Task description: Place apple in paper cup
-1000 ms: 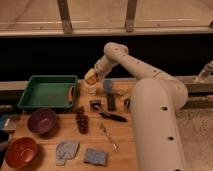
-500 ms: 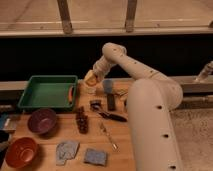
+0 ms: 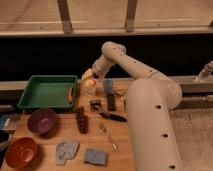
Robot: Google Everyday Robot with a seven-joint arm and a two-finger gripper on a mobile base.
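Observation:
The yellow-orange apple [image 3: 88, 75] sits at the tip of my gripper [image 3: 89, 78], at the back of the wooden table just right of the green tray. Directly beneath the apple is the small cream-white paper cup [image 3: 91, 87], standing upright on the table. The apple is right over the cup's mouth; I cannot tell whether it touches the rim. My white arm comes down to it from the right and hides the table behind it.
A green tray [image 3: 47, 93] stands at the back left. A purple bowl [image 3: 41, 120] and a red-orange bowl [image 3: 20, 152] are at the front left. A dark grape bunch [image 3: 81, 120], fork [image 3: 108, 135], brush [image 3: 113, 116], grey cloth [image 3: 66, 150] and blue sponge [image 3: 95, 157] lie mid-table.
The gripper with the apple has stayed almost still over the cup. Everything else on the table has stayed in place.

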